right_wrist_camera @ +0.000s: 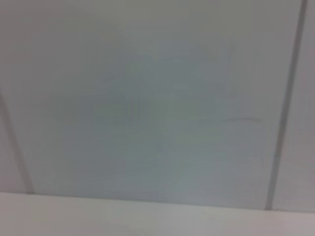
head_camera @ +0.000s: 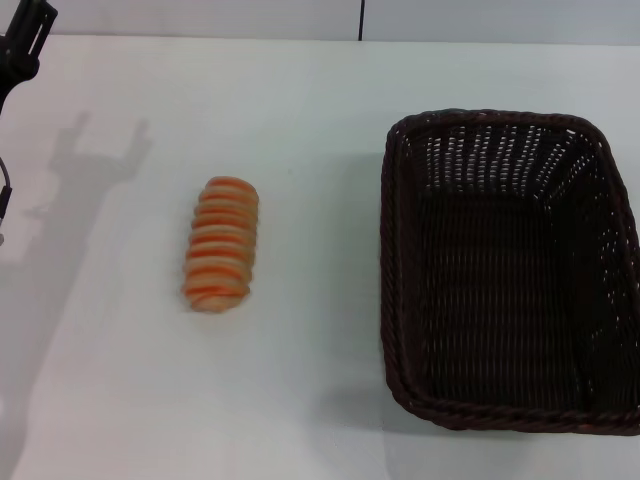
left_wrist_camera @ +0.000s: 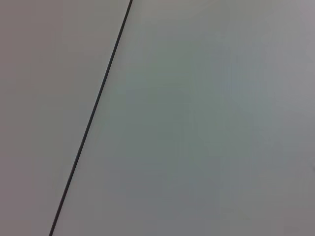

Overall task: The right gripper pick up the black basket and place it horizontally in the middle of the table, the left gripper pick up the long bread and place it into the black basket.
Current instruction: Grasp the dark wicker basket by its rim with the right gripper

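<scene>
Overhead, the black basket (head_camera: 508, 270) sits at the desk's (head_camera: 320, 400) right edge, well apart from the long bread (head_camera: 221, 244), while the left gripper (head_camera: 22, 45), finger state unclear, hangs far-left; both wrist views show only blank panels.

The black basket (head_camera: 510, 270) runs off the right edge of the head view, so its right rim is cut off near the lower right. The left end effector (head_camera: 22, 40) only pokes in at the upper left corner, mostly out of frame, so no telling if it's open. Both wrist views just show blank grey panels with seams.
</scene>
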Tool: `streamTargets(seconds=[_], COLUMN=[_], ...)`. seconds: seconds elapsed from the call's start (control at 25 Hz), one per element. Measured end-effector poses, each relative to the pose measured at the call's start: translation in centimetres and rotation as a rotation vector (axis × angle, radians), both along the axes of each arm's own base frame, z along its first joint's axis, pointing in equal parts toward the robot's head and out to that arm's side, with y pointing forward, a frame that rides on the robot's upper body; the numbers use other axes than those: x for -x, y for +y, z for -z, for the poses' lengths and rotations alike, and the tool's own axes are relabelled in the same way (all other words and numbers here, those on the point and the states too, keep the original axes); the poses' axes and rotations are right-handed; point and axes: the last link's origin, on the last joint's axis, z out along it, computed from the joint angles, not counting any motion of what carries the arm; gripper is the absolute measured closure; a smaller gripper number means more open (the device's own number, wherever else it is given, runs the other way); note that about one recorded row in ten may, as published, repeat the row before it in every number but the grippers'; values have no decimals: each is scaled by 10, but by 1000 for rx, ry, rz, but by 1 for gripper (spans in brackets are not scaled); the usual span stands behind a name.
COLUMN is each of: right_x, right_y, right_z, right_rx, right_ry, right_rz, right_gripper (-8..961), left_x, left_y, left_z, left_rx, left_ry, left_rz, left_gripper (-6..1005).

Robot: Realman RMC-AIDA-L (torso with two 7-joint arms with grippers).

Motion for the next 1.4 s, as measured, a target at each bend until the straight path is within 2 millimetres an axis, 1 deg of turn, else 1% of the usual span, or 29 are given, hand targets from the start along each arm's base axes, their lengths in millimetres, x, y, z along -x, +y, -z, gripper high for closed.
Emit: streamTargets(seconds=[0.2,0.4,0.56,0.84,1.2,1.4], right_x=[19,30,33,36,39,34], right_y=[-12,-20,-25,-27,-32,-34], right_z=[6,8,11,19,31,35], right_rx=[80,139,177,285,396,421], right_ry=[76,121,142,160,149,170], right_rz=[-10,24,51,105,179,220], right_gripper=[227,228,227,228,227,227], left_x=[1,2,2,-1,-5,-5], left_y=[0,-1,-1,2,7,9], left_z=[-1,-2,-2,-1,-3,-4], left_rx=[0,0,1,6,0,-3], left_ry=[3,-3,-6,-9,-6,1], left_rz=[-1,-2,-2,6,14,14], left_gripper=[137,137,137,137,137,137])
